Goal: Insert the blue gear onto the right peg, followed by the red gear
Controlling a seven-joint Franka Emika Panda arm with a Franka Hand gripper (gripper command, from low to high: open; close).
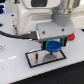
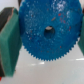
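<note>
Tool clenched on blue gear, just above black-bordered plate

We see a white tabletop carrying a white rectangular plate with a black border, which lies flat on it. Beyond the plate, toward the exterior view's right, something red shows near the tabletop's far edge; we cannot tell what it is.
</note>
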